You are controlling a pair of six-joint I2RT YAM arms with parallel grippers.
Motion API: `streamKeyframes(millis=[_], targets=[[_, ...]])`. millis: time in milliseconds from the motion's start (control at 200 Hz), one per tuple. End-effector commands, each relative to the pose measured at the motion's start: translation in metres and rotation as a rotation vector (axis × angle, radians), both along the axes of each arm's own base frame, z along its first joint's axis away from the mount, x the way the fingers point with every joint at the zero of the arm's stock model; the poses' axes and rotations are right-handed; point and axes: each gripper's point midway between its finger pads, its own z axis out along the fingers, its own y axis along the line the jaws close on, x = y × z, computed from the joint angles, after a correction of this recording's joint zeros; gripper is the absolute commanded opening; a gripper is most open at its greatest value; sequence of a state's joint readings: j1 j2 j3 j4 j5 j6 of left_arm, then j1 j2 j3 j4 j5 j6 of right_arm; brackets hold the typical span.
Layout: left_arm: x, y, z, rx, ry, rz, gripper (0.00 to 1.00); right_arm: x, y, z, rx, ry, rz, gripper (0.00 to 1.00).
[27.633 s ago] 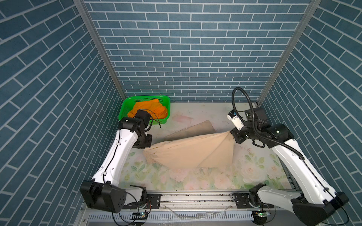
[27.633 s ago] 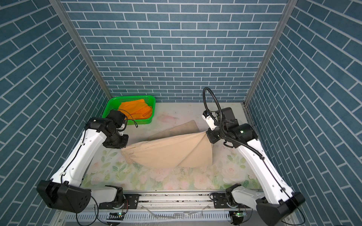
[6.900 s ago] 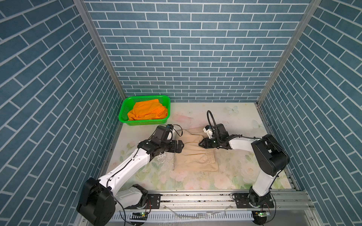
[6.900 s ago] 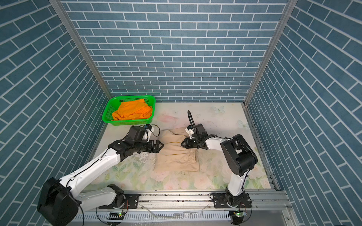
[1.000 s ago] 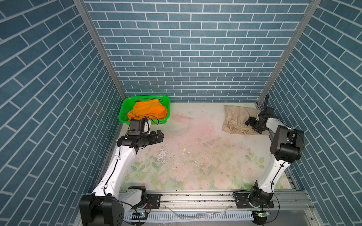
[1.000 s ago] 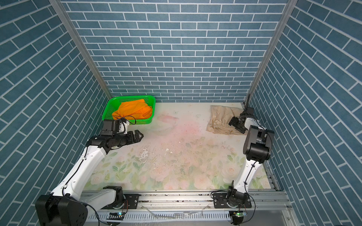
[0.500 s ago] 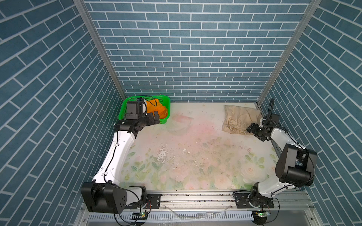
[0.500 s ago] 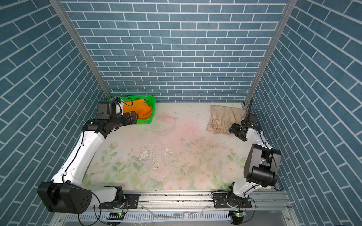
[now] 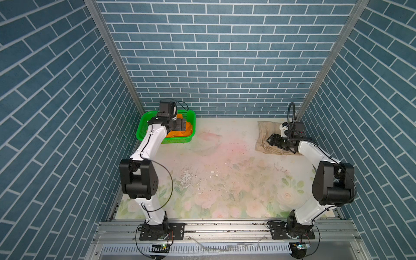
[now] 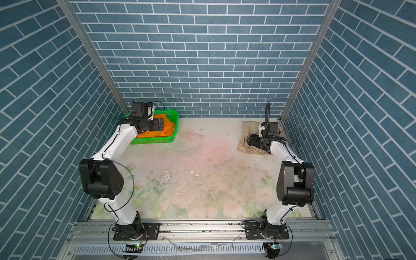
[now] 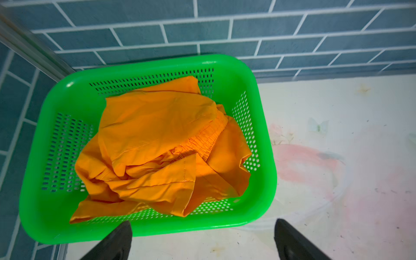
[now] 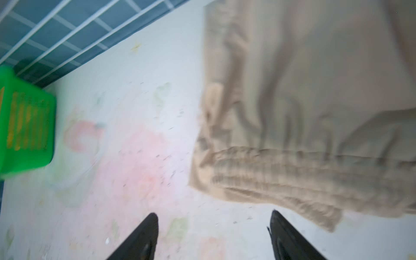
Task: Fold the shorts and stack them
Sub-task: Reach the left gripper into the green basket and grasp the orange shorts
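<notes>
right gripper (image 9: 271,142) is spread wide with nothing between its fingers, hanging over the waistband edge of the folded beige shorts (image 12: 304,108), which lie on the table (image 9: 213,171) in the far right corner. left gripper (image 10: 162,126) is also spread and empty, above the green basket (image 11: 263,171) in the far left corner, which has the crumpled orange shorts (image 11: 157,139) inside. Count: two shorts, one basket, two grippers.
</notes>
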State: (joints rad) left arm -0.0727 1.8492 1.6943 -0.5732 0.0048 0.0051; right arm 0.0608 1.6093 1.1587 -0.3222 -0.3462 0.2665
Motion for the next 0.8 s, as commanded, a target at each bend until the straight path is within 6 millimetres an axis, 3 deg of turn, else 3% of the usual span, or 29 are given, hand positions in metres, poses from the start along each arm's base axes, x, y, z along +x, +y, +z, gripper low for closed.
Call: streamKeyframes(millis=[0,155,280,400,720,795], targets=[[0.014,-0.001,-0.018,0.054,0.056,-0.075,1.00,-0.030,0.047,0.040,0.031,-0.129,0.176,0.79],[0.028,0.006,-0.046,0.132,0.154,-0.091,1.00,-0.070,0.094,0.060,0.144,-0.218,0.293,0.79],[0.029,0.026,-0.071,0.237,0.226,-0.039,1.00,-0.095,0.115,0.062,0.158,-0.239,0.370,0.79],[0.029,0.043,-0.095,0.322,0.277,0.010,1.00,-0.105,0.117,0.062,0.172,-0.236,0.379,0.79],[0.036,0.060,-0.148,0.338,0.352,0.051,0.99,-0.113,0.117,0.056,0.197,-0.228,0.361,0.79],[0.036,0.068,-0.153,0.297,0.359,0.073,0.87,-0.113,0.117,0.055,0.198,-0.229,0.361,0.80]])
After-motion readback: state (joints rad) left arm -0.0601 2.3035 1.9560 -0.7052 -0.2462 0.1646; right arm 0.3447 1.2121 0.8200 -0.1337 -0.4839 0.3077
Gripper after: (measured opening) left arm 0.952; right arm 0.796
